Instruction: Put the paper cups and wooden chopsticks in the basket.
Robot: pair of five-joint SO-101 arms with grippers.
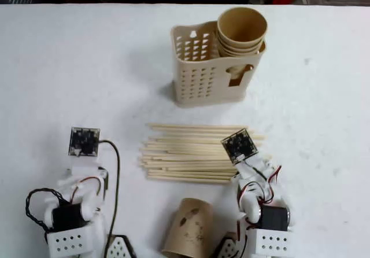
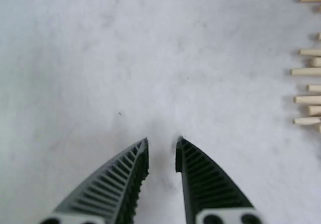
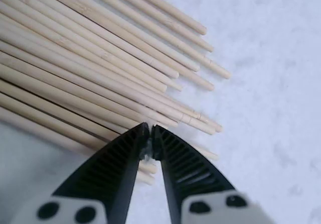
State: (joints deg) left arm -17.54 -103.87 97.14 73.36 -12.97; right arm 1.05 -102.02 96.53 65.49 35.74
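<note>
A pile of wooden chopsticks [image 1: 191,153] lies flat in the middle of the table, in front of the cream basket [image 1: 199,76]. A stack of paper cups [image 1: 241,29] stands in the basket's right end. Another paper cup [image 1: 188,228] lies on its side at the front edge between the two arms. My right gripper [image 3: 151,129] is shut, its tips just over the right ends of the chopsticks [image 3: 90,68], with nothing seen between them. My left gripper [image 2: 162,141] is a little open over bare table, left of the chopstick ends [image 2: 307,71].
The table is covered in white cloth [image 1: 69,67]. The left arm [image 1: 81,180] and right arm [image 1: 254,183] stand at the front edge, with a black cable [image 1: 117,177] looping beside the left one. Dark and red items lie beyond the table's far edge.
</note>
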